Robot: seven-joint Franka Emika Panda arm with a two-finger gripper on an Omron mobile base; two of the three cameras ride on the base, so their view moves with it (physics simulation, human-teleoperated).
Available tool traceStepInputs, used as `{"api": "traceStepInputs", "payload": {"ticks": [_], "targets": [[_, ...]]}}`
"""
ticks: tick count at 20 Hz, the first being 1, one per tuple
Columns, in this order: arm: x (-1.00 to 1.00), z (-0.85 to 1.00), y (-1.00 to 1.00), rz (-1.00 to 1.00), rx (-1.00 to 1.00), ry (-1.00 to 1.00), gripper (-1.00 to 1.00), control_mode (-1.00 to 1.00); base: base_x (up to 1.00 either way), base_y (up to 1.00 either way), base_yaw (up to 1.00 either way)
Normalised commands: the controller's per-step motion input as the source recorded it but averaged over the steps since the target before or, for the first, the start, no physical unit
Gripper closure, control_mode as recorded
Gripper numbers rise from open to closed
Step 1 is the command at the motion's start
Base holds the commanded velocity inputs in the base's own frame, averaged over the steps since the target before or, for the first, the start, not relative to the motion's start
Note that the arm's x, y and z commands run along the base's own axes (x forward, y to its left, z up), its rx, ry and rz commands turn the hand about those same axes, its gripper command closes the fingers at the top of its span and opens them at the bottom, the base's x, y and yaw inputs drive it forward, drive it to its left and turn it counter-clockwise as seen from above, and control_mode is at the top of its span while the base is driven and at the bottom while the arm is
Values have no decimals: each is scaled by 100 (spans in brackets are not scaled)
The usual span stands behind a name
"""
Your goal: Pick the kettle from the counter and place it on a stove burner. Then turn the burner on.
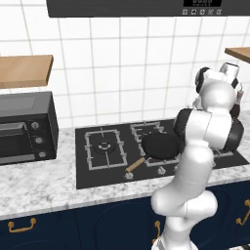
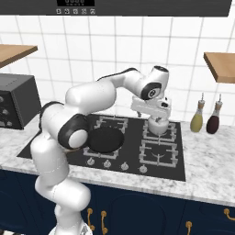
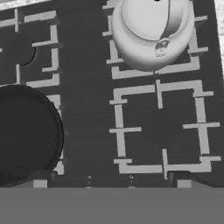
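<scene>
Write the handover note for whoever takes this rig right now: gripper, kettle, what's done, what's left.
Gripper: above the kettle; whether it is open or shut cannot be told.
Kettle: off the counter, sitting on the back right stove burner.
Black pan sits on a front burner.
Done: kettle placed on a burner.
Left: turn that burner on at the front knobs.

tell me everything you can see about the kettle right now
The kettle is small, rounded and silver-white, with a smooth metallic look. A flat round lid sits on top and a thin handle arches over it, ending in a small fitting on its side. It stands upright on the grate of a back burner of the stove, behind an empty front burner. In the right base view it sits just under the gripper, which partly hides it; whether the fingers touch it cannot be told. The frying pan lies apart.
</scene>
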Motion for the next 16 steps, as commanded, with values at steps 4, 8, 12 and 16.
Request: {"api": "traceStepInputs", "payload": {"ticks": [4, 8, 12, 16], "targets": [[-83, -54, 49, 10, -5, 43, -100, -100, 0, 0, 0], [-86, -85, 36, 11, 3, 26, -100, -100, 0, 0, 0], [-100, -53, 27, 11, 16, 0, -100, -100, 0, 0, 0], [-90, 2, 33, 11, 2, 0, -100, -100, 0, 0, 0]]}}
